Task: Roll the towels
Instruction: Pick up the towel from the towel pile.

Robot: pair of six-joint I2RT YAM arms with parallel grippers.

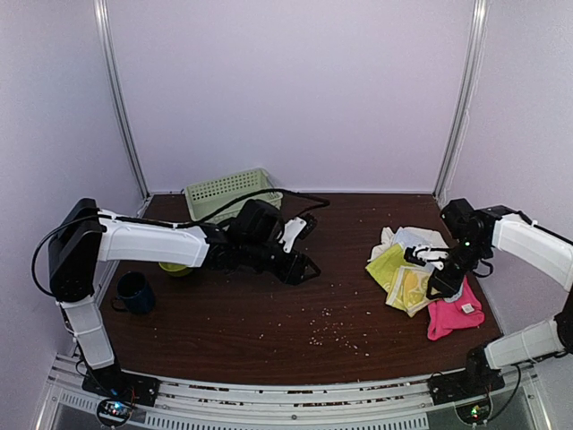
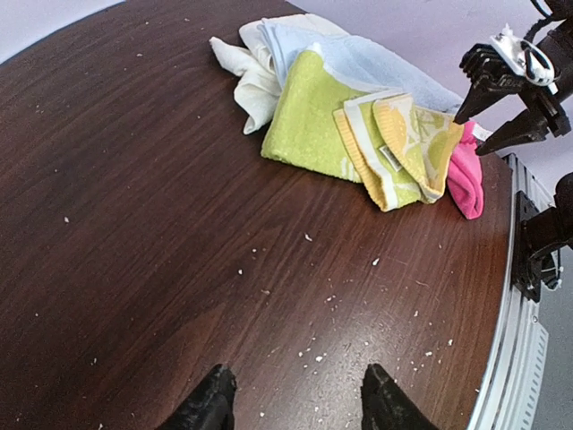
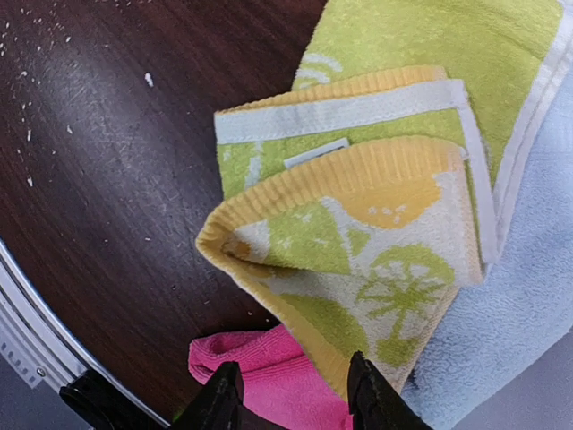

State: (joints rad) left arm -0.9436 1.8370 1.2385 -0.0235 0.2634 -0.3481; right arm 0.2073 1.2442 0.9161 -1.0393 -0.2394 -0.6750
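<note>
Four small terry towels lie heaped on the dark wood-grain bench [image 1: 269,305]. On top is the lime-green towel [image 2: 309,116], folded over on itself so its lemon-and-lime print, ribbed yellow hem and white band face up. Beneath it, spreading past its far side, is the larger light blue towel [image 2: 376,63], soft and looped. The cream-white towel [image 2: 246,76] is bunched at its far-left corner. The hot pink towel [image 1: 452,315], crumpled and bearing a small white tag [image 1: 466,308], pokes out from under its near-right edge. The right claw [image 3: 291,394] hangs just over that folded edge, black fingers apart and gripping nothing, with pink cloth showing between them; whether the tips touch the fabric cannot be told. The left claw [image 2: 295,394], well to the left of the lime-green towel, also stands open over bare wood and holds nothing. Pale crumbs [image 1: 327,336] speckle the bench between that claw and the towel. Only the top view takes in a green lattice plastic basket [image 1: 228,191] and a dark blue mug [image 1: 134,291], both far to the towel's left. Only the wrist views show the towel's small sewn label [image 3: 315,152], and only the left wrist view shows the right claw from the side.
</note>
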